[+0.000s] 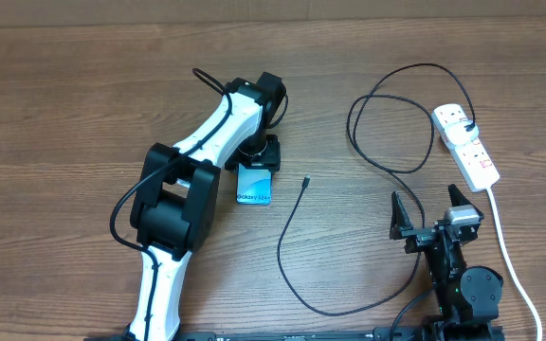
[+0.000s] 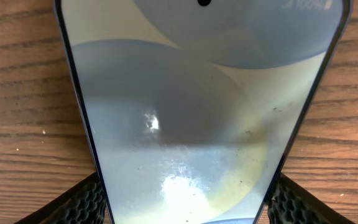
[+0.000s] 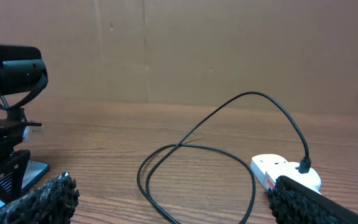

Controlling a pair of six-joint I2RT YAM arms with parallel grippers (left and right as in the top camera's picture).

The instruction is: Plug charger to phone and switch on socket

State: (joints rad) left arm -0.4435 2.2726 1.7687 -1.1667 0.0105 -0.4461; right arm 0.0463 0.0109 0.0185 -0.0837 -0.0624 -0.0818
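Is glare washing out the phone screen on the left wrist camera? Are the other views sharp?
Left wrist: yes, the phone screen looks pale grey, with bright white glare low down. Overhead: evenly lit, the phone reads blue. Right wrist: its own fingers are blurred, while the socket and charger are clear.

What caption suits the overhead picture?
Left gripper astride the phone, right gripper open; the charger, plugged into the socket, lies loose on the table.

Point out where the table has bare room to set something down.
Widest bare wood is the left side of the table, beyond the left arm. Another patch lies at the far edge between the left gripper and the charger loop. Crowded: the right, where charger, socket and open right gripper sit close.
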